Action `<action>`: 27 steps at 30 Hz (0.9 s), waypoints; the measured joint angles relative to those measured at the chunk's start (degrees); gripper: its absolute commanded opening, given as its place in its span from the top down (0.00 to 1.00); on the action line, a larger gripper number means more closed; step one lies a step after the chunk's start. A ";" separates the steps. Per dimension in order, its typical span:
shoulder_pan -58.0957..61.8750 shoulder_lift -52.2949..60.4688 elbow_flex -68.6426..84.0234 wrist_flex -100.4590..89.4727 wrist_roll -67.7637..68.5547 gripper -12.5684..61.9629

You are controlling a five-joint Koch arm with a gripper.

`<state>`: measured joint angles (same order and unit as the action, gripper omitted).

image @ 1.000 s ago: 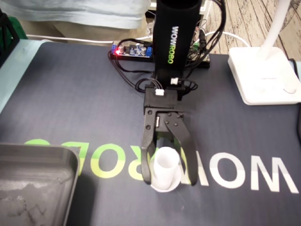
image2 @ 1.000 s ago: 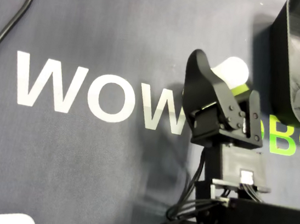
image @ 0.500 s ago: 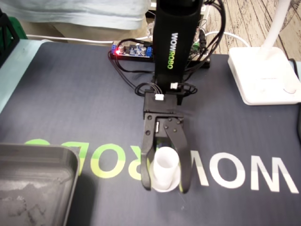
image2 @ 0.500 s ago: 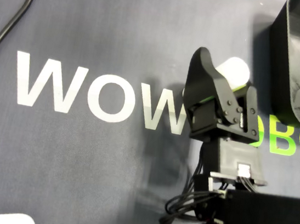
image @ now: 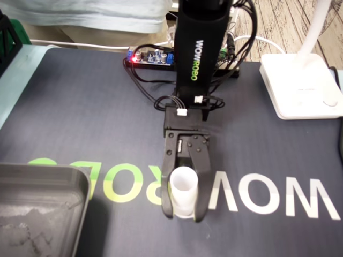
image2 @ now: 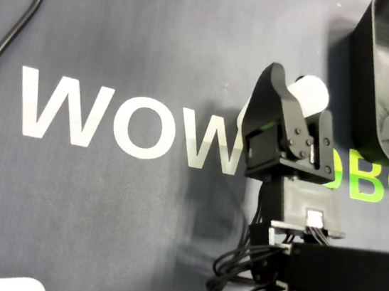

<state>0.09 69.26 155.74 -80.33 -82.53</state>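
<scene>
I am pinching the black claw (image: 183, 213) snugly on the small white plastic cup (image: 183, 188) at the dark printed mat's (image: 80, 118) lettering. Next, I judge, a steady lift toward the grey metal tray (image: 37, 214).

- My arm (image: 199, 48) is a boxy matt-black link with WOWROBO lettering (image: 198, 60) running down it, first white, then green.
- The gripper (image: 183, 214) is black plastic as well: two long, tapering fingers (image: 167, 184) under a square motor block (image: 185, 119).
- In the overhead view, small dark screws (image2: 301, 141) dot the jaw hinge.
- Thin black cables (image: 162, 99) loop out at the wrist and end in white plugs (image: 182, 111).
- A pale speck (image: 180, 140) on one jaw may be a sticker, but it is too blurred for me to read.
</scene>
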 measured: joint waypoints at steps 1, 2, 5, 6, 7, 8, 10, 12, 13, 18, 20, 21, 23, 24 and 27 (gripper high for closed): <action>0.00 0.00 0.00 0.00 0.00 0.76; -0.09 0.00 0.00 0.00 0.18 0.78; -0.44 0.00 0.00 -0.35 0.97 0.80; -0.44 0.00 0.00 -0.35 1.32 0.81; -0.53 0.00 0.00 -0.35 1.49 0.82; -0.79 0.00 -0.09 -0.35 1.76 0.82; -1.23 -0.09 -0.09 -0.35 2.02 0.82; -1.23 -0.09 -0.09 -0.35 2.20 0.82; -1.23 0.00 -0.26 -0.35 2.20 0.82; -1.23 0.79 -0.44 -0.26 2.29 0.82; -0.88 2.55 -0.35 -0.26 2.29 0.82; -0.79 4.04 -0.35 -0.26 2.29 0.82; -0.18 7.56 -0.35 0.35 2.29 0.82; 0.26 9.84 -0.35 2.02 2.29 0.82; 1.49 17.93 -0.26 10.81 2.99 0.82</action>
<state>1.58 87.19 155.48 -69.52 -79.54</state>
